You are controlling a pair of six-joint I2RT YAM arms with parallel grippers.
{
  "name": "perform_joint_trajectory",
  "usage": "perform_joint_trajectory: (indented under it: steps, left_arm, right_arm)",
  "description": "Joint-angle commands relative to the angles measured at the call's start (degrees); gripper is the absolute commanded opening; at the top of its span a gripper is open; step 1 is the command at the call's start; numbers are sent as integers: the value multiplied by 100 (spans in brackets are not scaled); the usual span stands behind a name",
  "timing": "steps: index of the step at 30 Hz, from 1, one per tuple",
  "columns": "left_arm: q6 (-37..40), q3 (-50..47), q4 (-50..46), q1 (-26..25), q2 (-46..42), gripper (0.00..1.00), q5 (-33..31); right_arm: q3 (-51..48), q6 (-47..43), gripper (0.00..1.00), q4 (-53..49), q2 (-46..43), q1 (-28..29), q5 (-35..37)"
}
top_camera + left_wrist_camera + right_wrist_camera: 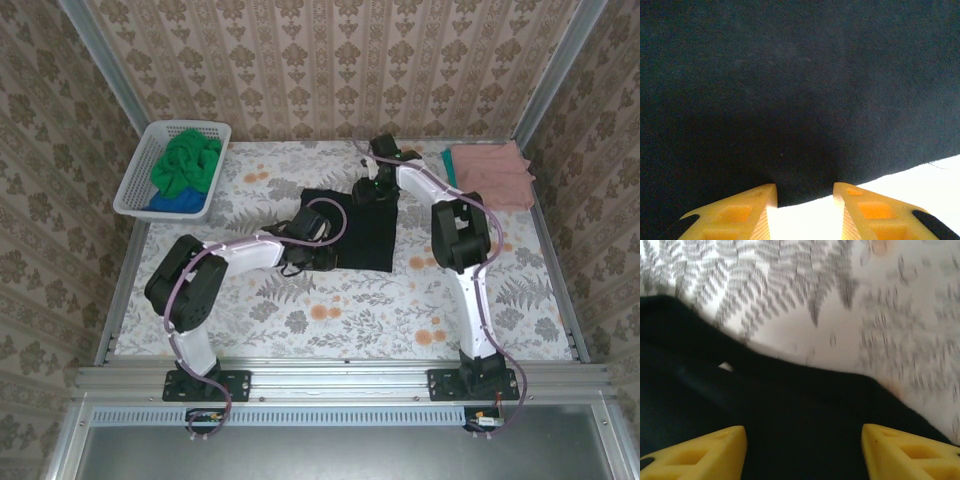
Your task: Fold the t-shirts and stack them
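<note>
Basket [135, 185] far left of our left claw [805, 200] holds the green tee [187, 160] over the blue tee [178, 203], both unfolded; left claw narrow, nothing pinched, black tee [360, 232] edge just ahead; right claw [804, 445] wide, empty, over the black collar; pink tee [492, 172] folded to its right; black half-folded, two left.

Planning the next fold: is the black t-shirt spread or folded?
Partly folded: the black t-shirt lies flat as a compact rectangle, no sleeves showing, on the table.
</note>
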Motion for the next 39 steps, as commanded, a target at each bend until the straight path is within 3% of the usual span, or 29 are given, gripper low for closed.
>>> perform_joint_trajectory:
  steps: [1,6,11,17,21,26,29,35,39]
  left_arm:
    - [257,197,-182,370,106,36,-174]
    - [553,435,-386,956,230,36,-109]
    - [719,292,-487,1251,-412,36,-167]
    - [502,-758,-368,1250,-1619,41,-382]
    - [151,-1443,136,971,-2064,45,-232]
    - [-23,-1252,544,612,-1481,45,40]
    - [-21,-1033,823,667,-1024,45,178]
    - [263,-104,557,1148,105,43,351]
    - [415,261,323,1469,332,42,382]
  right_arm:
    - [-1081,201,64,-13,-920,16,290]
    - [-2850,682,63,575,-2009,45,365]
    - [-4126,973,63,834,-3165,197,589]
    - [-4679,1020,68,835,-4243,205,1038]
    - [-4498,858,70,1213,-4016,103,1053]
    - [-3628,801,64,972,-2867,-15,900]
    - [-3729,961,62,1038,-2636,-19,747]
    - [-4976,1451,63,1352,-3326,138,646]
    - [-5670,1757,65,1314,-4111,599,1003]
